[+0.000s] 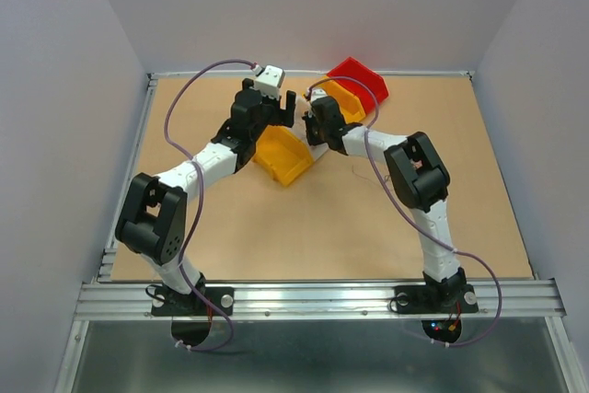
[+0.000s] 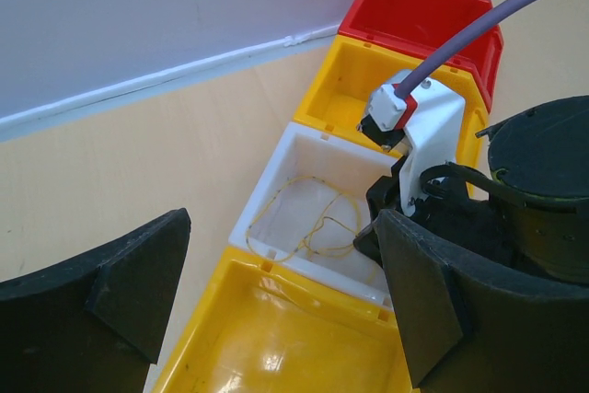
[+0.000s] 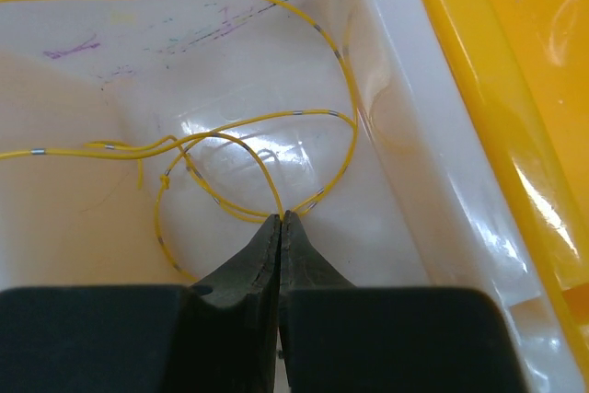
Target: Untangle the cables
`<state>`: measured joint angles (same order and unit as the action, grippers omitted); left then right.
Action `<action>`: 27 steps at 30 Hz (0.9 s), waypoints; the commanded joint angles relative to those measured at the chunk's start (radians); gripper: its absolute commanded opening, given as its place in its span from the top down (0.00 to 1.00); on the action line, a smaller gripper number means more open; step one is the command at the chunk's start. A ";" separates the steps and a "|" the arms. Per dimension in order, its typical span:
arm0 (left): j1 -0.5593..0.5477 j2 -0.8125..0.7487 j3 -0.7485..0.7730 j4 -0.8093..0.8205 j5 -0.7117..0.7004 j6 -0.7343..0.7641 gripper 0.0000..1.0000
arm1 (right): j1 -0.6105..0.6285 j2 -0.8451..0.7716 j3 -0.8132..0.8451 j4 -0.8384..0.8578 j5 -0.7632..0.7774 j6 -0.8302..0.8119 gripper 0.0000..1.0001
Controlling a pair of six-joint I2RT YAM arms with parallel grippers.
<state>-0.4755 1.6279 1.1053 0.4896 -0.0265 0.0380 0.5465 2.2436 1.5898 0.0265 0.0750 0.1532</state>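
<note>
Yellow and hair-thin, the cable (image 3: 230, 124) lies looped on the white bin's (image 3: 405, 163) floor, fanning away ahead of the right gripper (image 3: 281, 218), whose closed fingers pinch it at their tips; the left gripper (image 2: 276, 269) hovers wide open, farther off.

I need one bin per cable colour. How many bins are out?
4, in one row: a red bin farthest, then a yellow bin, a white bin, and a near yellow bin. More may be hidden.
</note>
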 commanded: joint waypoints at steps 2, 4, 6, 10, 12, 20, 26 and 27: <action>0.002 0.015 0.030 0.032 0.007 0.033 0.07 | 0.016 0.016 0.106 -0.121 0.037 -0.049 0.97; 0.002 0.045 0.059 0.009 0.004 0.036 0.07 | 0.017 0.072 0.171 -0.205 0.074 -0.052 0.97; 0.002 0.073 0.090 -0.040 -0.012 0.033 0.08 | 0.020 0.112 0.247 -0.255 0.095 -0.055 0.97; 0.008 0.119 0.137 -0.074 -0.072 0.001 0.09 | 0.020 0.157 0.292 -0.307 0.089 -0.060 0.96; 0.023 0.118 0.136 -0.066 -0.073 -0.018 0.09 | 0.018 0.177 0.309 -0.319 0.077 -0.060 0.95; 0.095 0.099 0.119 -0.052 0.054 -0.104 0.10 | 0.018 0.188 0.358 -0.347 0.068 -0.038 0.92; 0.101 0.087 0.105 -0.034 0.063 -0.105 0.11 | 0.018 0.065 0.317 -0.278 0.071 -0.020 0.72; 0.103 0.087 0.102 -0.033 0.066 -0.105 0.11 | 0.020 0.044 0.303 -0.261 0.069 -0.020 0.69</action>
<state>-0.3683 1.7657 1.1954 0.4019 0.0101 -0.0521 0.5575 2.3936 1.9202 -0.2382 0.1463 0.1234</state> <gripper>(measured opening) 0.897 0.267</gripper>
